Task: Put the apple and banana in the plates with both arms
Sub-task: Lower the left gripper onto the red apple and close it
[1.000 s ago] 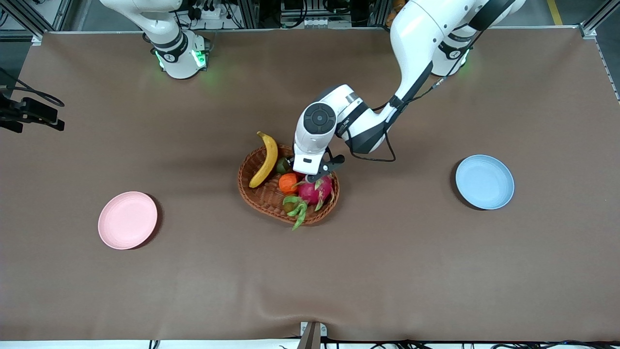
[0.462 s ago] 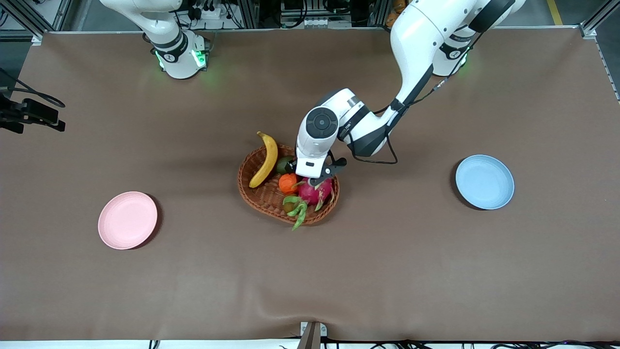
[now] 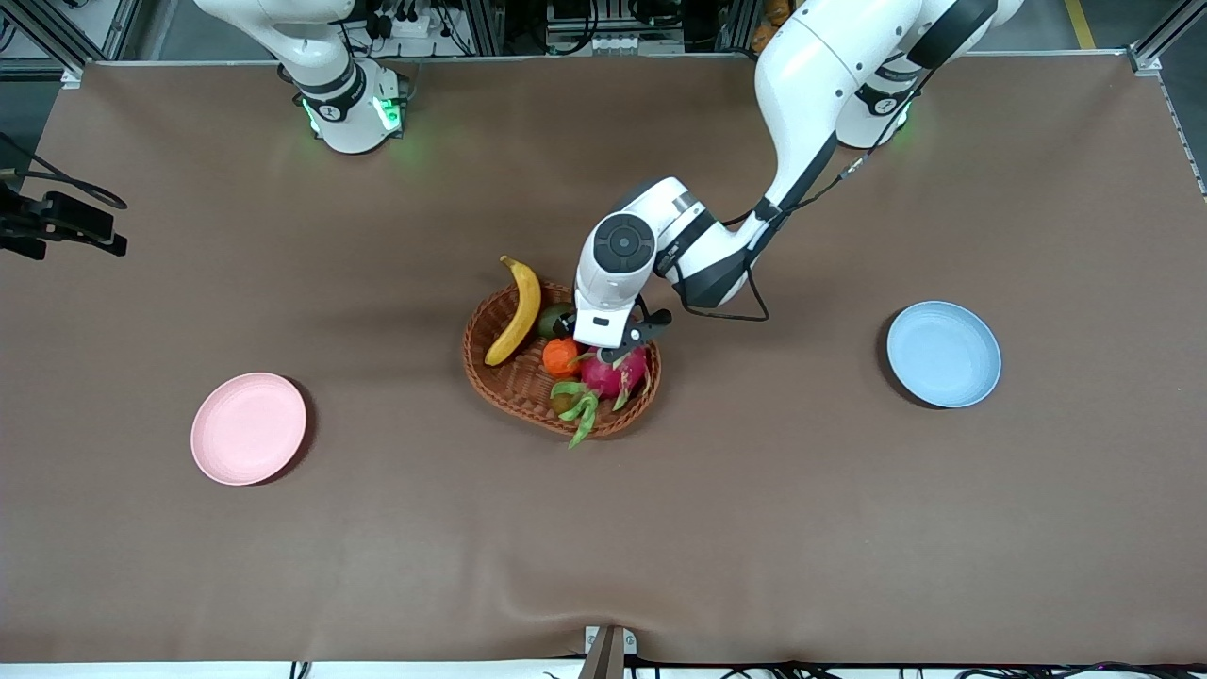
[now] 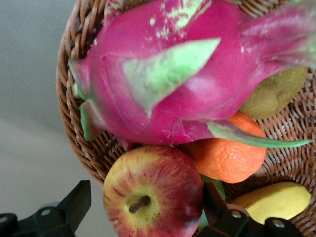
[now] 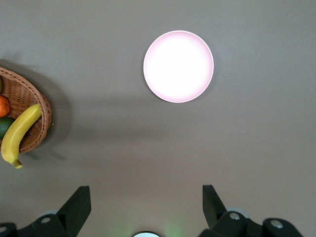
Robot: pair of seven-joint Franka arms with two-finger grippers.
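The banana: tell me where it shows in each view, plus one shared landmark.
Front view: banana lies on the wicker basket's rim, toward the right arm's end.
Left wrist view: one yellow end, beside the tangerine.
Right wrist view: whole, across the basket's rim.
Shared landmark: the basket.

I see a red apple (image 4: pixel 153 197) streaked with yellow around its brown stem, a magenta dragon fruit (image 4: pixel 182 84) with pale green scales, an orange tangerine (image 4: pixel 227 153), and a yellow banana (image 3: pixel 516 309) with brownish tips in a brown woven basket (image 3: pixel 500 382). My pink plate (image 3: pixel 248 428) and light blue plate (image 3: pixel 943 354) sit on the brown table (image 3: pixel 754 528).
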